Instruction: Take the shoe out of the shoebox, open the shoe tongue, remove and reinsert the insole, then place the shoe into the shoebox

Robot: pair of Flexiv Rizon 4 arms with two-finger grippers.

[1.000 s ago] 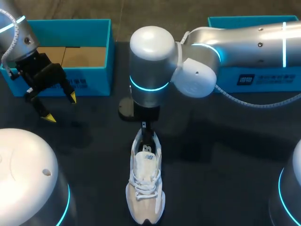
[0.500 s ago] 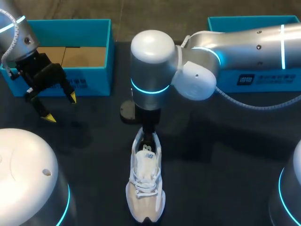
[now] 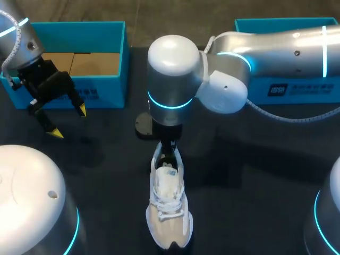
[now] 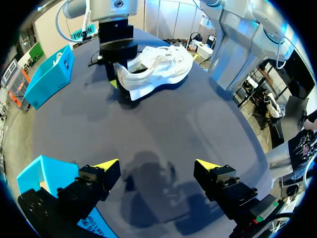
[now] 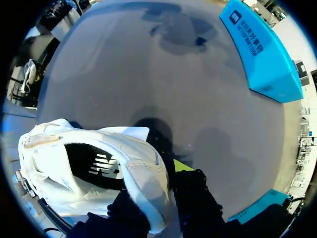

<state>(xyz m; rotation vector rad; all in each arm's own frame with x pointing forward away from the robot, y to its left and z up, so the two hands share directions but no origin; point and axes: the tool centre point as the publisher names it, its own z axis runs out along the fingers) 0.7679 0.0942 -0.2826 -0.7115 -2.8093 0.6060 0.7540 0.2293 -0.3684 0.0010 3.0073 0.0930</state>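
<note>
Here, table: the shoe should be lifted off it.
Shoebox: open, well apart from the shoe.
Shoe: out on the table; we judge lifting it comes next.
Right gripper: closed on the heel collar; we should hold firm, not crush.
Left gripper: jaws spread, empty, near the shoebox; should stay still and wait.
Insole: visible inside; seating unclear.
</note>
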